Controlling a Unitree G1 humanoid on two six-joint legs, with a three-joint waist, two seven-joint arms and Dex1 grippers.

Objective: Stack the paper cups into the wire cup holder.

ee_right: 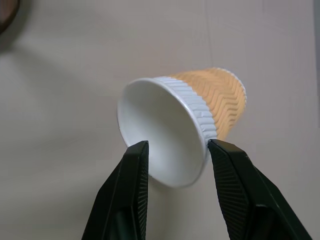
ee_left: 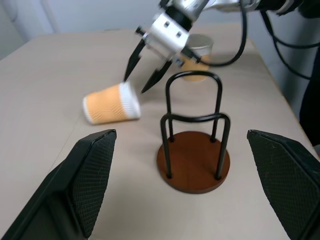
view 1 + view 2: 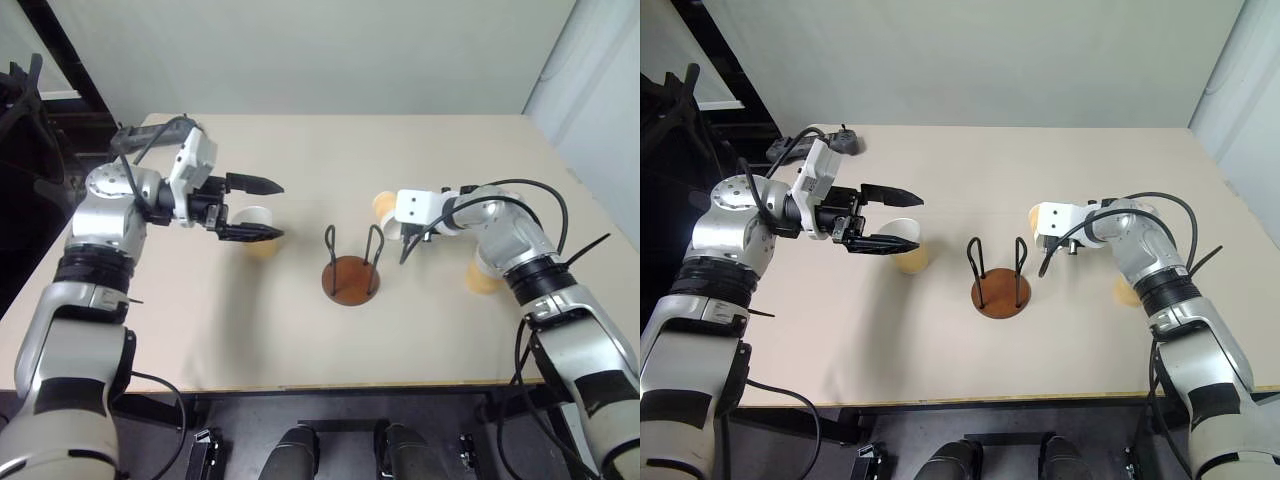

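The wire cup holder (image 3: pixel 352 272), a brown disc with two dark wire loops, stands mid-table with nothing in it. One paper cup (image 1: pixel 200 115) lies on its side just right of the holder, its white mouth facing my right gripper (image 1: pixel 175 152). The open fingers sit on either side of the rim, slightly above it in the right wrist view. A second cup (image 3: pixel 258 222) stands upright left of the holder, under my left gripper (image 3: pixel 277 210), which hovers wide open and holds nothing. A third cup (image 3: pixel 482 277) stands behind my right forearm, partly hidden.
The beige table (image 3: pixel 330 340) has bare room in front of and behind the holder. A dark object (image 3: pixel 840 140) lies at the table's far left corner. The front edge of the table runs near my body.
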